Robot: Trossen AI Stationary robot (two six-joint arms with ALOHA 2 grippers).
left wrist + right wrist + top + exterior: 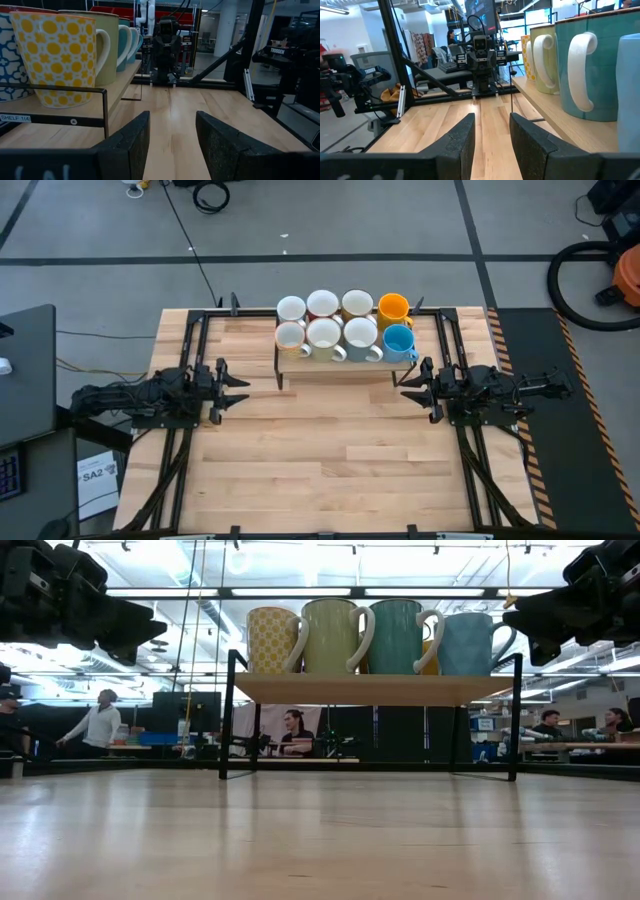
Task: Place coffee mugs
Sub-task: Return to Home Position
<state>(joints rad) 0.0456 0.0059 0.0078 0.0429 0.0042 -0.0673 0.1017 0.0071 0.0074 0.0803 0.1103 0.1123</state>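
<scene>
All eight coffee mugs (324,337) stood on the small raised shelf (330,371) at the far middle of the wooden table (330,460), in two rows of four. In the low view the front row showed side by side, from the yellow patterned mug (272,640) at one end to the light blue mug (468,643) at the other, all upright. No mug lay on the table itself.

The left gripper (243,389) hung just beside the left end of the shelf, a little nearer to the front of the table than the shelf's front edge. Its fingers (132,145) were apart and held nothing. The right gripper (406,389) hung in the same way beside the right end, also spread and empty. The two grippers pointed toward each other.

The long axis of the shelf ran from left to right, almost parallel to the line between the two grippers. So the mugs lay to the side of each gripper, not in front of it. The yellow patterned mug was nearest to the left gripper, and the light blue mug nearest to the right one. In my judgement the placing was finished, and each arm could go back along its own axis, away from the middle, without meeting the shelf or a handle.
</scene>
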